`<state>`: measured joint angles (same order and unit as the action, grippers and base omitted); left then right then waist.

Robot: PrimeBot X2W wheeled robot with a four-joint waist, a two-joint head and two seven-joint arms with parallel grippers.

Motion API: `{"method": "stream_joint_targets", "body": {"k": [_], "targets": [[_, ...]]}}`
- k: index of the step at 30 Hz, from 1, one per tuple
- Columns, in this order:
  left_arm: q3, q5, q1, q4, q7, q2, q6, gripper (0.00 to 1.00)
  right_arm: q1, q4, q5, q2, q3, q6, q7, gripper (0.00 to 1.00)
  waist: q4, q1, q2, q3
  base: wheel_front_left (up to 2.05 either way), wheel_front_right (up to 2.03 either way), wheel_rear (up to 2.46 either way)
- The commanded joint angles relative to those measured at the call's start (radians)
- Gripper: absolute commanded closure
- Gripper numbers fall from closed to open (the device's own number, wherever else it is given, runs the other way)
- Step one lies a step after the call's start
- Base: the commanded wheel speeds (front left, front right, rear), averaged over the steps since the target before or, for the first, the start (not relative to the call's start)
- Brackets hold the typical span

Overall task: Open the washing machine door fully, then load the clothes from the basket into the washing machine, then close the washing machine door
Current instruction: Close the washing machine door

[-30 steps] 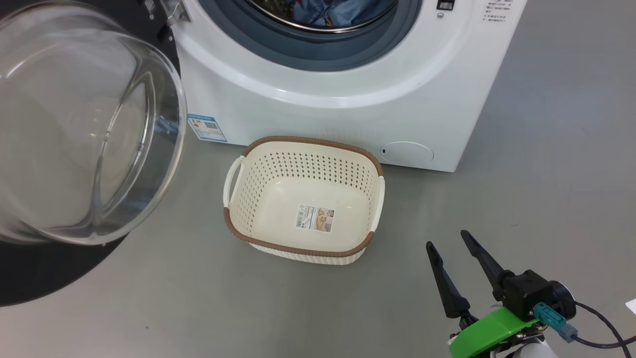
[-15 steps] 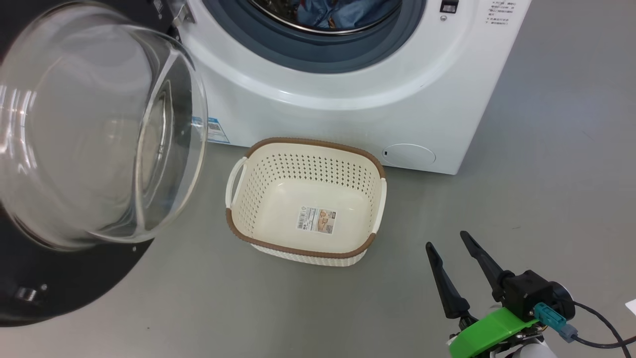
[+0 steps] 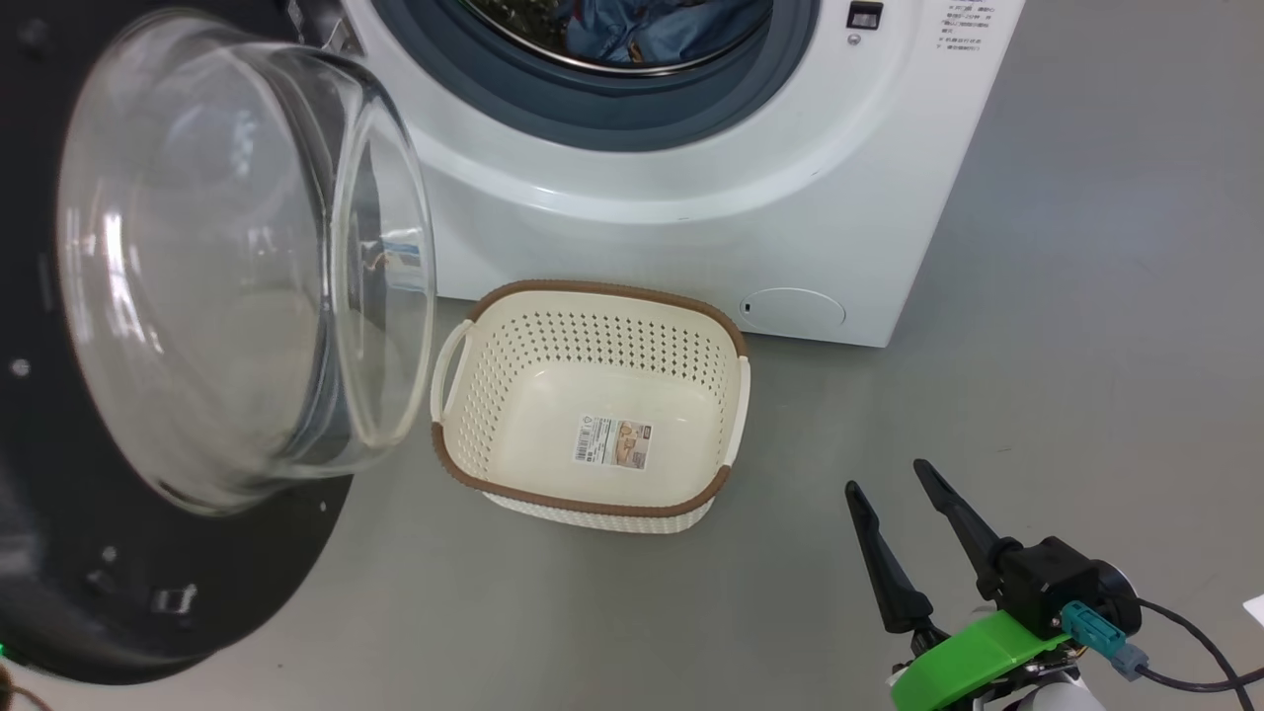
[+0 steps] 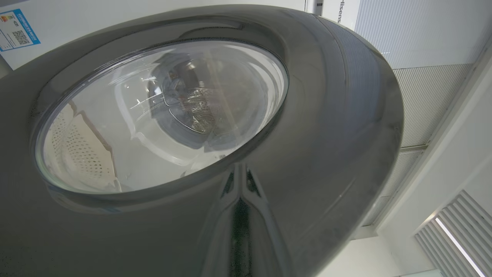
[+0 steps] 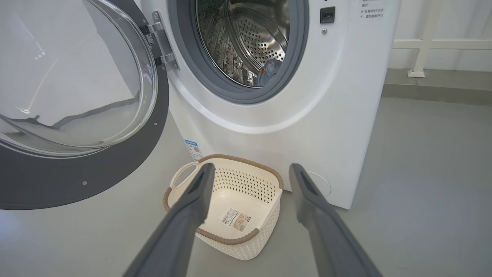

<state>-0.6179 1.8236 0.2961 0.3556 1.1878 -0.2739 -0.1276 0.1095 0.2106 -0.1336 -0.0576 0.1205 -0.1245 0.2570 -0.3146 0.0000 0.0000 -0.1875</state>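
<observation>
done: light blue printed clothes [image 3: 642, 25] lie inside the white front-loading washing machine [image 3: 691, 227]; cream perforated basket [image 3: 592, 289] ahead of right claw [image 3: 886, 475] is empty | right claw apart | left claw [image 4: 240, 200] together, against black-rimmed glass door [image 3: 227, 257] | left: shut door

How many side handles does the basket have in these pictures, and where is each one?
2. The left handle is on the side of the basket nearest the open washing machine door; the right handle is on the opposite side. None seems hidden.
</observation>
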Motion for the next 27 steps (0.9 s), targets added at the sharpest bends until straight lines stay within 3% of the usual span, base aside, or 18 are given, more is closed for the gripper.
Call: {"method": "stream_joint_targets", "body": {"k": [1, 15, 27], "targets": [[-0.012, 0.012, -0.012, -0.038, 0.022, -0.033, -0.003, 1.00, 0.023, -0.022, -0.013, 0.007, 0.031, -0.006, 0.005, 0.00, 0.002, 0.0000, 0.0000, 0.001, 0.00, 0.00, 0.00], [0.078, 0.011, -0.105, -0.259, 0.057, 0.147, 0.016, 1.00, -0.002, -0.026, -0.052, 0.007, 0.046, -0.006, 0.005, 0.00, 0.096, 0.0000, 0.0000, 0.032, 0.00, 0.00, 0.00], [0.158, 0.037, -0.108, -0.349, 0.028, 0.211, 0.039, 1.00, -0.016, -0.051, -0.065, 0.007, 0.047, -0.006, 0.005, 0.00, 0.212, 0.0000, 0.0000, 0.018, 0.00, 0.00, 0.00]]}}
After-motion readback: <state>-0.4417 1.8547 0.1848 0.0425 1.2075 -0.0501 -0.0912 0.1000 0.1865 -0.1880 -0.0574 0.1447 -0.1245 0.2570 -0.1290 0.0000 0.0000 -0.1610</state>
